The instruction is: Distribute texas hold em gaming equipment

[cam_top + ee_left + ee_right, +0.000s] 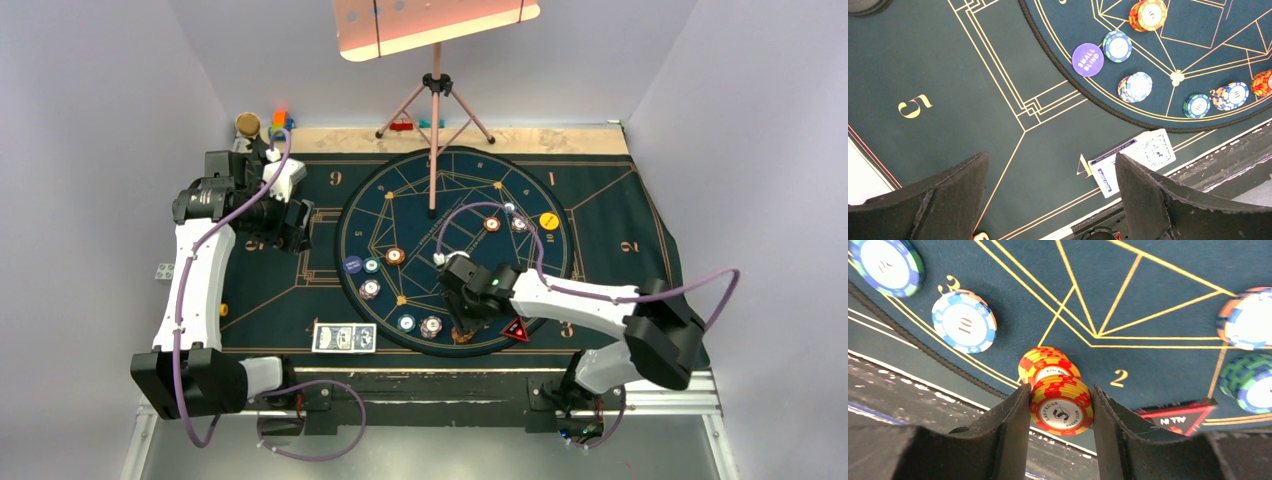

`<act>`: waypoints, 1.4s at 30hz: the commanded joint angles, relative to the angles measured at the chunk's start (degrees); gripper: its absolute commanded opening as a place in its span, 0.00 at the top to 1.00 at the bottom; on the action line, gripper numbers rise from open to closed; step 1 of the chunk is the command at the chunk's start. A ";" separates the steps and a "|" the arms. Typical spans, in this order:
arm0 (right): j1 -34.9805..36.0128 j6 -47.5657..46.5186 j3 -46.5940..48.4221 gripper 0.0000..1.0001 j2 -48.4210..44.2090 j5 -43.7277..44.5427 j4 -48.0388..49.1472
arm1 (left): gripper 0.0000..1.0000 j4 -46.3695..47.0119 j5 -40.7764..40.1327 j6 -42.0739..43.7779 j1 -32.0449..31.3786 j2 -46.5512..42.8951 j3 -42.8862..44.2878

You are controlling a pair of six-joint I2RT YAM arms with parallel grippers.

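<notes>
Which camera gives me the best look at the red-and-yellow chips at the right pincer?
Right wrist: the red-and-yellow chips fill the centre, close and sharp, held in the right pincer. Top external shows only a small blur beneath that pincer; left wrist cuts them off at its right edge.

A dark gold-lined mat [610,215] covers the table [560,140]; striped poker chips [395,256], a purple small-blind disc [351,265], a yellow disc [548,220] and blue-backed playing cards [343,338] lie on it.

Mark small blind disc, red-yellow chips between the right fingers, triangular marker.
small blind disc [1087,59], left wrist view, face centre.
red-yellow chips [1062,411], right wrist view, top label.
triangular marker [1173,420], right wrist view, dark middle.
</notes>
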 commanded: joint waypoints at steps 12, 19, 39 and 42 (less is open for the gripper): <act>-29.18 6.95 1.81 0.88 -17.82 8.25 -5.89 | 0.00 0.81 1.86 1.64 0.37 -0.34 1.03; -39.11 12.98 -2.49 0.87 -15.67 6.62 -0.65 | 0.00 -0.24 4.76 3.33 0.32 -0.16 0.34; -43.76 20.82 -10.11 0.50 -4.74 7.45 6.88 | 0.00 -6.25 12.88 15.72 -1.58 -4.46 -6.24; -43.76 20.67 -9.31 0.42 -6.50 8.07 5.70 | 0.00 -8.45 11.72 21.17 -4.62 -6.60 -9.56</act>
